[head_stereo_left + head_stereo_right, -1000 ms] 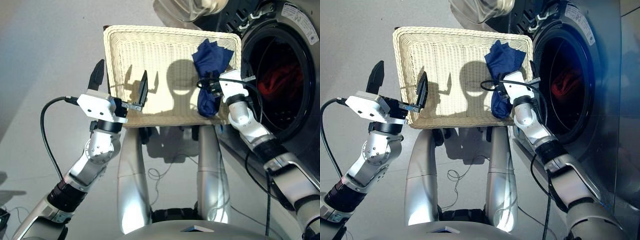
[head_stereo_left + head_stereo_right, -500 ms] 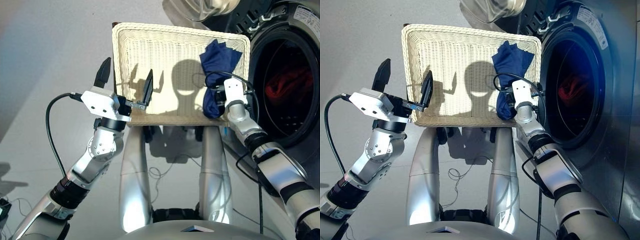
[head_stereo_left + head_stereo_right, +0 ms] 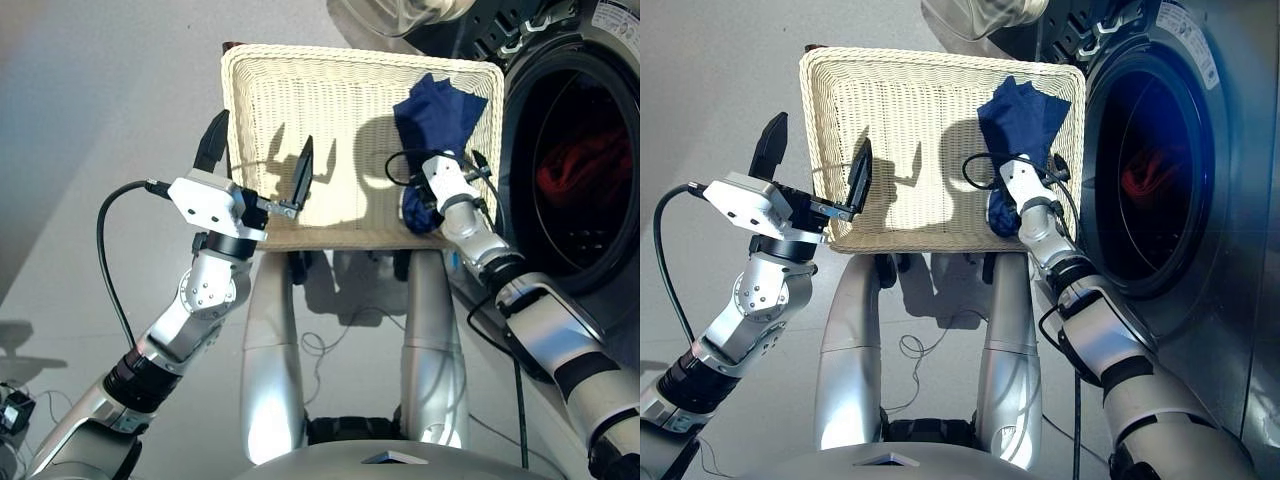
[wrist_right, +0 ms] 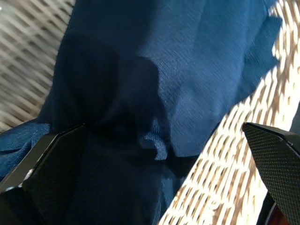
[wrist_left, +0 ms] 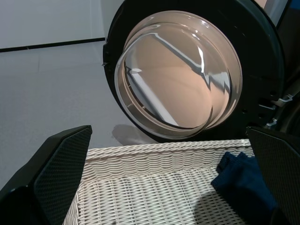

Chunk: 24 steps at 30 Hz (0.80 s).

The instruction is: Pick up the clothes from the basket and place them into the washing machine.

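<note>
The cream-white basket (image 3: 330,120) stands in front of me. One of the clothes, a dark navy garment (image 3: 432,110), lies bunched in its right part. My right gripper (image 3: 437,162) is open right over the lower end of that garment, and navy cloth (image 4: 154,93) fills the space between its fingers (image 4: 42,173). My left gripper (image 3: 258,160) hangs open and empty over the basket's front left rim. To the right, the washing machine (image 3: 600,60) has its porthole open, with a red garment (image 3: 572,168) inside the drum.
The washing machine's round glass door (image 5: 178,79) is swung open beyond the basket's far rim. A black cable (image 3: 105,260) loops off my left wrist. Grey floor (image 3: 90,110) lies left of the basket.
The camera has shifted a little. My right gripper has moved leftward relative to the basket, further onto the navy garment. The left gripper stays open at the basket's front left.
</note>
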Available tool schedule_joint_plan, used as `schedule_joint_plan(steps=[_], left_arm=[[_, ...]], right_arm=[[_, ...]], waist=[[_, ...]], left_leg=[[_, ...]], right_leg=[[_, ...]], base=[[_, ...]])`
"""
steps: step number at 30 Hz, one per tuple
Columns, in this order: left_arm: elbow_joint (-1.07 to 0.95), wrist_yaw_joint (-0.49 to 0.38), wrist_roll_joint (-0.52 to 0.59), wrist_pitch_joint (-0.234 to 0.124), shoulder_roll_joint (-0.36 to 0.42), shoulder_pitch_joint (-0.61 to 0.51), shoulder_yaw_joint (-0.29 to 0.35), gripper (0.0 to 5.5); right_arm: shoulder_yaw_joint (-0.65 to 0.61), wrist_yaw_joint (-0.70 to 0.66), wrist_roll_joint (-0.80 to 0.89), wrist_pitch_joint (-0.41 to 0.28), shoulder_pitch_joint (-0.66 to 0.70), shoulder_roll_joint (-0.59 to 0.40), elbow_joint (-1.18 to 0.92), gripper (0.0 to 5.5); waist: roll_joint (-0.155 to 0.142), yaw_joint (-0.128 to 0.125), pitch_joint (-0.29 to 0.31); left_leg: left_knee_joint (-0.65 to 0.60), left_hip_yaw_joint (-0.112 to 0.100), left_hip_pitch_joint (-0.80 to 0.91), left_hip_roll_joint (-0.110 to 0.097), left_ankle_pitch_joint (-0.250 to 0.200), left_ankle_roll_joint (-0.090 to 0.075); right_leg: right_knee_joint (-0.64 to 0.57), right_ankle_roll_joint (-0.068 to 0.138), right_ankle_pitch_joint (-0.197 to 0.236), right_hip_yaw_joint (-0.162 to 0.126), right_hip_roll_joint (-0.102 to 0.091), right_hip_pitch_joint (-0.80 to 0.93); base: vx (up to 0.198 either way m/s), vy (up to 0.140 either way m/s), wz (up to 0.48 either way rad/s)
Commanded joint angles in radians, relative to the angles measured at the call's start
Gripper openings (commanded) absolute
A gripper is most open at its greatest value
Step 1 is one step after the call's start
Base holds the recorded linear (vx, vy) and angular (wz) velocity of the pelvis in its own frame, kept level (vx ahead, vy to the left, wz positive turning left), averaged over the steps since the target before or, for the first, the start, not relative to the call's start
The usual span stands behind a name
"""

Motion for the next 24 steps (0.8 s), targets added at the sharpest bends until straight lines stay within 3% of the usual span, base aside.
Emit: schedule_joint_plan(steps=[1,14,15,16,18,19,21,24], left_arm=[[-0.049,0.0,0.01,-0.045,-0.042,-0.007,0.023,5.5],[-0.076,0.007,-0.016,-0.038,-0.038,0.006,0.038,5.5],[-0.078,0.007,-0.018,-0.037,-0.038,0.022,0.032,5.5],[-0.083,0.008,-0.019,-0.038,-0.034,0.013,0.041,5.5],[-0.083,0.007,-0.02,-0.035,-0.035,0.029,0.034,5.5],[-0.087,0.006,-0.021,-0.033,-0.032,0.022,0.042,5.5],[-0.088,0.007,-0.027,-0.03,-0.026,0.044,0.033,5.5],[-0.09,0.003,-0.033,-0.027,-0.025,0.048,0.026,5.5]], right_arm=[[0.008,0.034,-0.033,0.01,0.002,0.06,0.039,5.5],[-0.034,0.035,0.05,0.006,-0.041,0.048,0.082,5.5],[-0.033,0.037,0.058,0.005,-0.025,0.046,0.08,5.5],[-0.031,0.038,0.057,0.005,-0.043,0.037,0.073,5.5],[-0.03,0.035,0.057,0.005,-0.032,0.035,0.074,5.5],[-0.037,0.036,0.067,0.005,-0.048,0.029,0.072,5.5],[-0.05,0.035,0.111,-0.001,-0.034,0.024,0.064,5.5],[-0.065,0.034,0.144,-0.008,-0.033,0.015,0.064,5.5]], waist=[[0.05,0.017,-0.017],[0.059,0.028,-0.017],[0.061,0.028,-0.017],[0.062,0.027,-0.017],[0.063,0.028,-0.017],[0.065,0.028,-0.017],[0.067,0.028,-0.017],[0.07,0.028,-0.017]], left_leg=[[0.009,-0.028,0.011,0.002,-0.036,-0.028],[0.099,-0.039,-0.074,-0.001,-0.062,-0.027],[0.117,-0.041,-0.051,0.0,-0.096,-0.032],[0.108,-0.041,-0.087,0.001,-0.064,-0.028],[0.127,-0.041,-0.069,0.0,-0.097,-0.034],[0.115,-0.04,-0.102,0.0,-0.064,-0.03],[0.134,-0.042,-0.086,0.0,-0.095,-0.035],[0.135,-0.041,-0.094,0.001,-0.092,-0.037]], right_leg=[[-0.069,0.019,0.024,-0.041,-0.005,0.005],[0.018,0.015,-0.001,-0.035,-0.007,-0.07],[0.042,0.017,-0.036,-0.036,-0.012,-0.05],[0.033,0.014,-0.006,-0.036,-0.012,-0.086],[0.055,0.015,-0.042,-0.036,-0.015,-0.069],[0.042,0.012,-0.011,-0.035,-0.015,-0.102],[0.069,0.014,-0.045,-0.034,-0.02,-0.089],[0.075,0.015,-0.046,-0.033,-0.023,-0.098]], base=[[0.0,0.0,0.0],[0.007,-0.001,0.004],[0.0,0.0,0.0],[0.075,-0.009,0.04],[0.0,0.0,0.0],[0.0,0.0,0.0],[0.046,-0.008,0.026],[0.0,0.0,0.0]])
